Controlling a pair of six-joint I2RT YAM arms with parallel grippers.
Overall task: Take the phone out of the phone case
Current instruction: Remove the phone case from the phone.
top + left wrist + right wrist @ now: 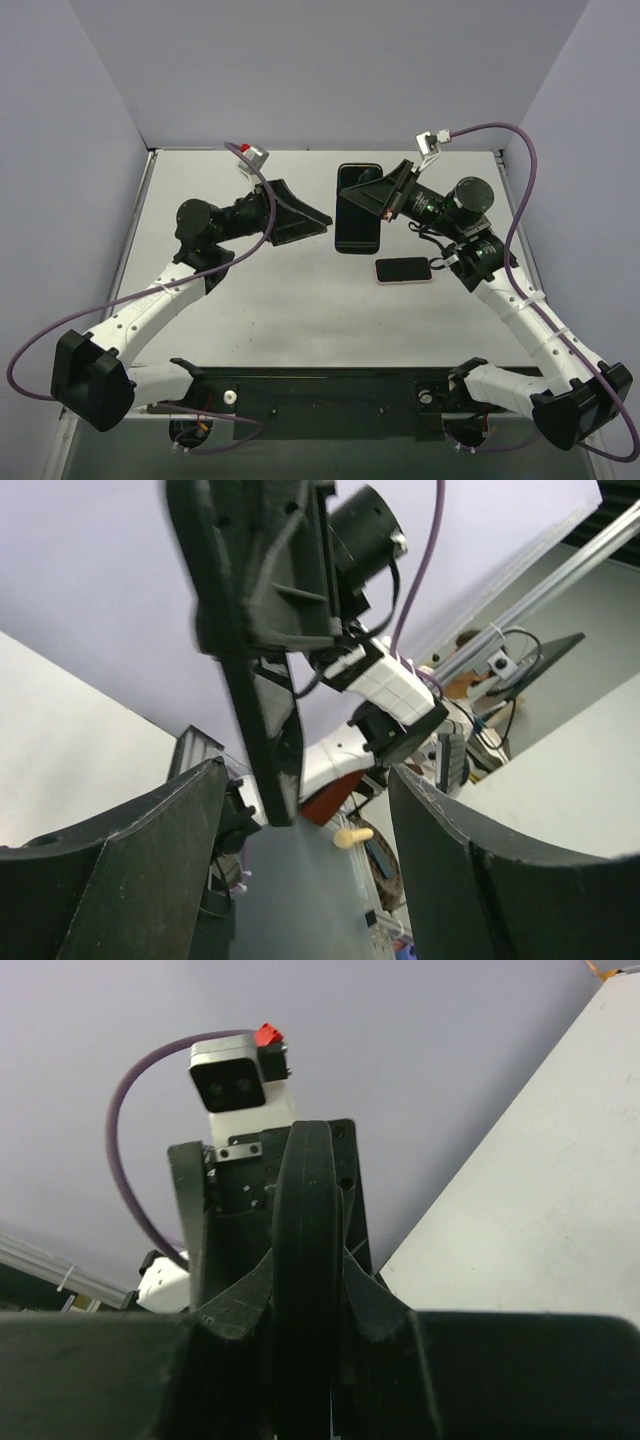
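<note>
A long black phone case is held flat above the table's middle, and I cannot tell if anything is in it. My right gripper is shut on its right side. In the right wrist view the case shows edge-on between the fingers. My left gripper is open just left of the case and not touching it. In the left wrist view the case hangs edge-on ahead of the open gripper. A phone with a dark screen and a pink rim lies flat on the table.
The grey table is walled in by pale lilac panels on three sides. The pink-rimmed phone lies right under the right arm's wrist. Purple cables loop from both wrist cameras. A black bar joins the arm bases at the near edge.
</note>
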